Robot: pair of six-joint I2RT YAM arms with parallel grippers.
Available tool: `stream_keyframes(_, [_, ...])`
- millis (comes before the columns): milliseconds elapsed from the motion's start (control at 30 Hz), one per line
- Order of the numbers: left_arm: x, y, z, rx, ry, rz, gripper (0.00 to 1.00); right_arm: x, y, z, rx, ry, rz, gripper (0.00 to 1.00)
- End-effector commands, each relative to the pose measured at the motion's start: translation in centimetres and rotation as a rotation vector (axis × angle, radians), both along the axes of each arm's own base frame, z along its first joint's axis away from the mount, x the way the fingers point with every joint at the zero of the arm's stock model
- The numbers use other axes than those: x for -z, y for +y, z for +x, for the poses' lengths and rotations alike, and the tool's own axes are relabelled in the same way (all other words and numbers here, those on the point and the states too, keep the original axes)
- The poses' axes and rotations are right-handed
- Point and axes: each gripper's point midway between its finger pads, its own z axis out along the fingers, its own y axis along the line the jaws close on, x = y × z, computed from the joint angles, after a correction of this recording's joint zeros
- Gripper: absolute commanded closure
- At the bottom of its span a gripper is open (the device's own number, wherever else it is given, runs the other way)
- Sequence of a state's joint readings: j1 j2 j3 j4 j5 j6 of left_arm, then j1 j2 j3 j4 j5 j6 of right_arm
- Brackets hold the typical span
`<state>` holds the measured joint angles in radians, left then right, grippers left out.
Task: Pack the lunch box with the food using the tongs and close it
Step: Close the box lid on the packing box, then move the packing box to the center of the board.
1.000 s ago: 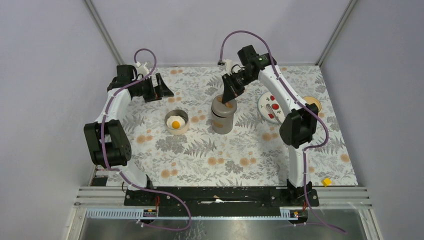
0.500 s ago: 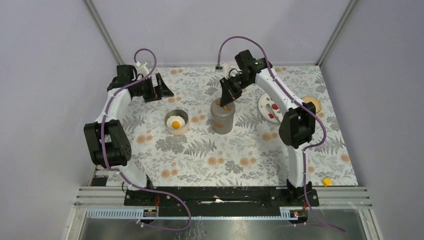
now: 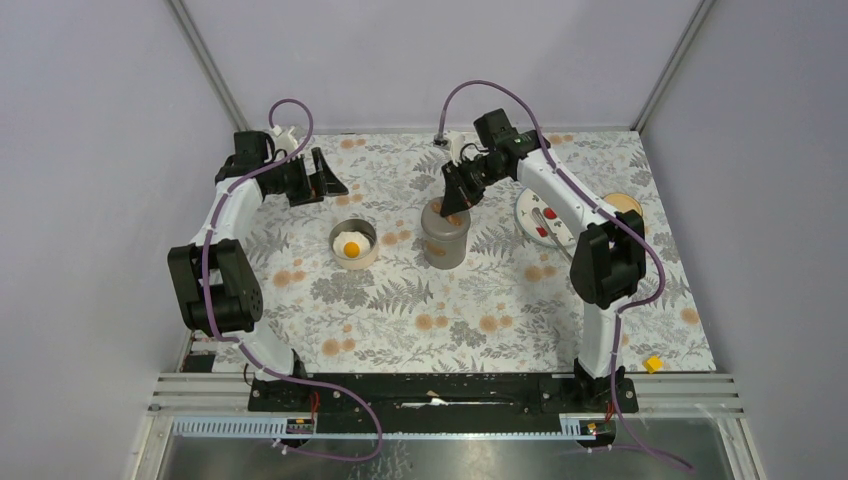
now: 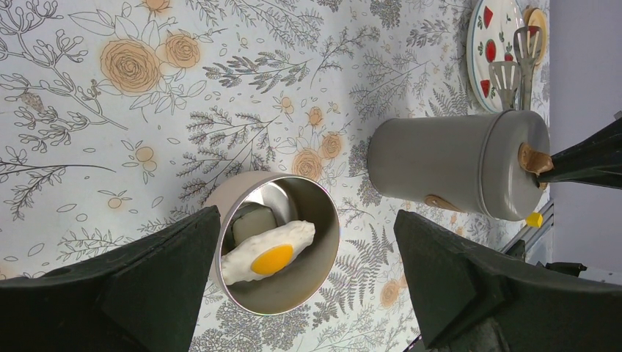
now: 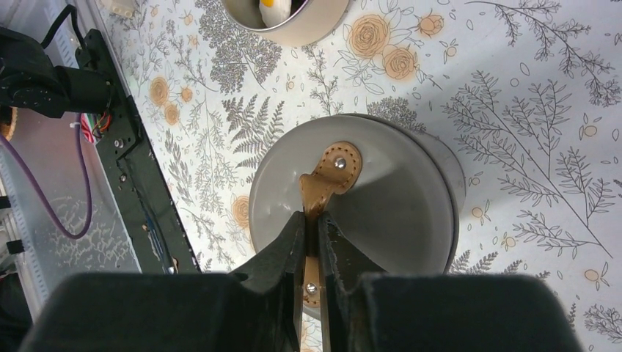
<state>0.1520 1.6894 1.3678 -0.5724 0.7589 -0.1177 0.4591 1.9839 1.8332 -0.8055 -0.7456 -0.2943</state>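
A: Top view. Where do the tongs (image 3: 541,213) lie?
B: On the white plate (image 3: 527,205), right of the grey canister (image 3: 444,242). The right arm crosses above the plate, but they still show. The right gripper (image 3: 457,197) sits on top of the canister. The left gripper (image 3: 328,182) hangs far-left of the canister, beyond the round tin (image 3: 353,263).

A: Left wrist view?
B: The left claw is spread wide and holds nothing. The fried egg (image 4: 270,251) lies in the tin, left of the canister. Beyond the canister, the tongs rest among red pieces (image 4: 490,50), and their long axis seems to point toward the canister.

A: Right wrist view?
B: The right jaws are narrow, pinching the tan strap (image 5: 328,176) on the lid (image 5: 400,213).

A: Judgement?
B: The right arm is nearer the tongs but occupied. For the left claw, the canister stands in the way.
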Motion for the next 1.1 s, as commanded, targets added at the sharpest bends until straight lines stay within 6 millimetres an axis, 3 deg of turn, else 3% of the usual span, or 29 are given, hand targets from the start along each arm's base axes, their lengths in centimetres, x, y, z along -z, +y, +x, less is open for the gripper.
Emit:
stream_keyframes(0, [-2.3, -0.1, 0.3, 0.004, -0.088, 0.007, 0.01, 2.0, 0.1, -1.0, -0.017, 0.024, -0.04, 0.98])
stream_keyframes(167, [-2.1, 0.0, 0.3, 0.003, -0.084, 0.01, 0.01, 3.0, -0.3, -1.0, -0.011, 0.084, -0.082, 0.96])
stream_keyframes(200, [-2.0, 0.0, 0.3, 0.003, -0.082, 0.013, 0.01, 4.8, -0.9, -2.0, -0.009, 0.137, -0.114, 0.95])
stream_keyframes(267, [-1.8, 0.1, 0.2, 0.003, -0.081, 0.016, 0.01, 2.8, -0.4, -0.7, -0.003, 0.079, -0.087, 0.92])
stream_keyframes(500, [-1.7, 1.7, 0.4, -0.027, -0.06, -0.002, 0.01, -2.0, -0.1, 0.9, 0.017, -0.012, -0.041, 0.6])
stream_keyframes(767, [1.4, 4.7, 0.5, -0.101, 0.035, -0.098, 0.01, -8.3, 0.9, 2.1, 0.003, -0.12, 0.049, 0.37])
stream_keyframes(933, [3.6, 4.1, 0.8, -0.09, 0.106, -0.206, 0.01, -12.4, 0.5, 2.4, 0.012, -0.18, 0.108, 0.26])
stream_keyframes(1067, [4.9, 3.2, 1.3, -0.084, 0.143, -0.331, 0.01, -13.5, -1.7, 2.7, 0.052, -0.197, 0.116, 0.21])
